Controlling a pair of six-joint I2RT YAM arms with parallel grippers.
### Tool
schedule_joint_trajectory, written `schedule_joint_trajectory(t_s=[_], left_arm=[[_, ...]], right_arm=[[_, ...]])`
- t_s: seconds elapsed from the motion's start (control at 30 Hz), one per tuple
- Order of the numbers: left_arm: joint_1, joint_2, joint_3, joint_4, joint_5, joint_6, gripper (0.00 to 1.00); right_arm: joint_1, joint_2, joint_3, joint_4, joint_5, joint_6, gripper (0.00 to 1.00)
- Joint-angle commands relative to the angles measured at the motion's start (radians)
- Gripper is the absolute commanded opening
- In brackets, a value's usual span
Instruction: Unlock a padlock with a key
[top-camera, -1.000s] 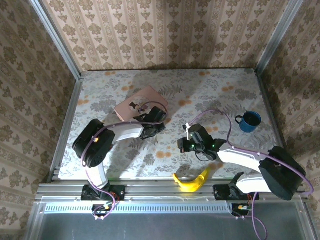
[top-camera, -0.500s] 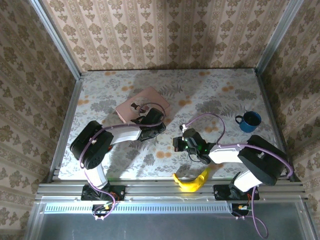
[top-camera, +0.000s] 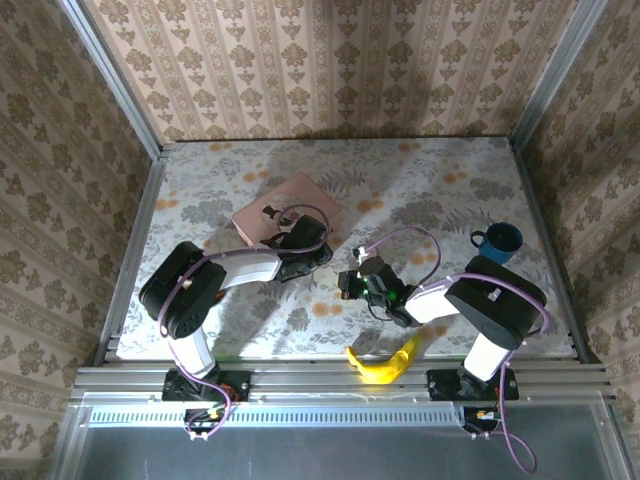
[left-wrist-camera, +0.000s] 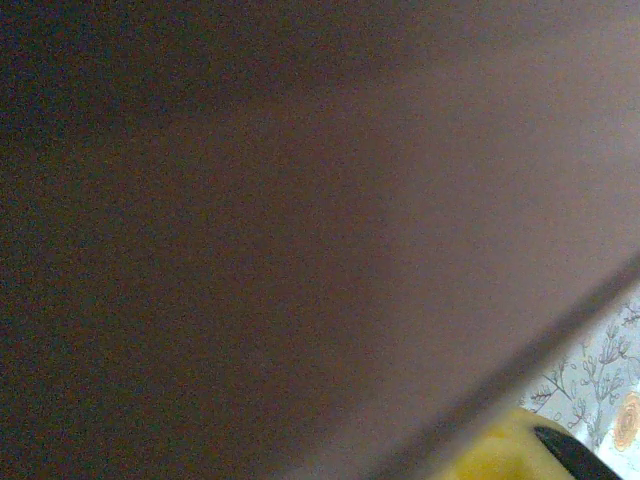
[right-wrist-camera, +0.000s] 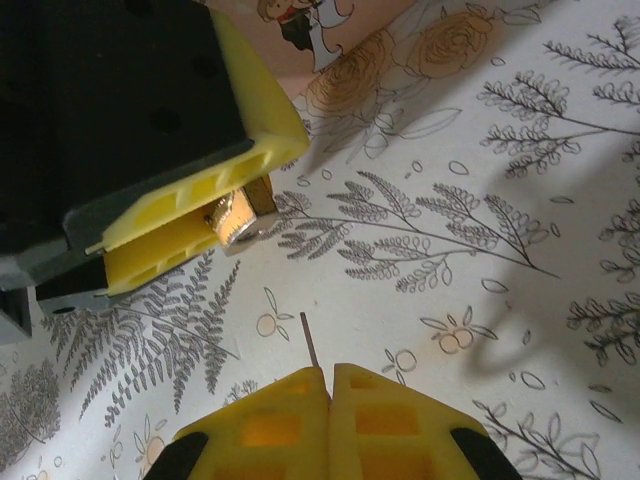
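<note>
- Overhead, a flower-patterned tablecloth (top-camera: 440, 190) covers the table. A banana (top-camera: 383, 362) lies at the near edge, close in front of the right arm and apart from both grippers.
- A pink tin (top-camera: 285, 205) lies flat towards the far left, a cartoon picture on its top face. The left arm reaches up beside its near corner. In the left wrist view a blurred brownish-pink surface sits right against the lens.
- A blue mug (top-camera: 497, 243) stands upright on the right side, well apart from the action. Its inside looks dark and I cannot tell what it holds. The tin's contents are hidden too.
- The left gripper (right-wrist-camera: 245, 195) has its yellow fingers partly closed and pinching the padlock (right-wrist-camera: 236, 218). The small brass body pokes out between the fingertips, just above the cloth and near the tin.
- The right gripper (right-wrist-camera: 330, 378) has its two yellow fingers pressed tight together, clamping the key (right-wrist-camera: 308, 340). Only a thin grey blade sticks out from between the tips.
- The key's tip points towards the padlock but stands apart from it, with bare cloth between them.
- Overhead, the two grippers face each other near the middle of the table.
</note>
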Motion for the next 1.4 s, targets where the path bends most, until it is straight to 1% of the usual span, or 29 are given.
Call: schedule_joint_trajectory(t_s=[0.0, 0.3, 0.77, 1.1, 1.37], left_arm=[[0.001, 0.006, -0.024, 0.052, 0.123, -0.068, 0.0], [0.002, 0.022, -0.036, 0.088, 0.149, -0.087, 0.0], [0.005, 0.021, -0.042, 0.091, 0.157, -0.088, 0.0], [0.004, 0.028, -0.043, 0.093, 0.157, -0.093, 0.0], [0.004, 0.029, -0.043, 0.095, 0.157, -0.095, 0.0]], right_arm=[[0.008, 0.032, 0.034, 0.084, 0.037, 0.0, 0.0], [0.013, 0.094, 0.053, 0.161, 0.048, 0.004, 0.0], [0.015, 0.091, 0.057, 0.133, 0.137, 0.006, 0.0], [0.013, 0.1, 0.034, 0.209, 0.102, -0.002, 0.0], [-0.006, 0.13, 0.014, 0.304, 0.032, 0.021, 0.0]])
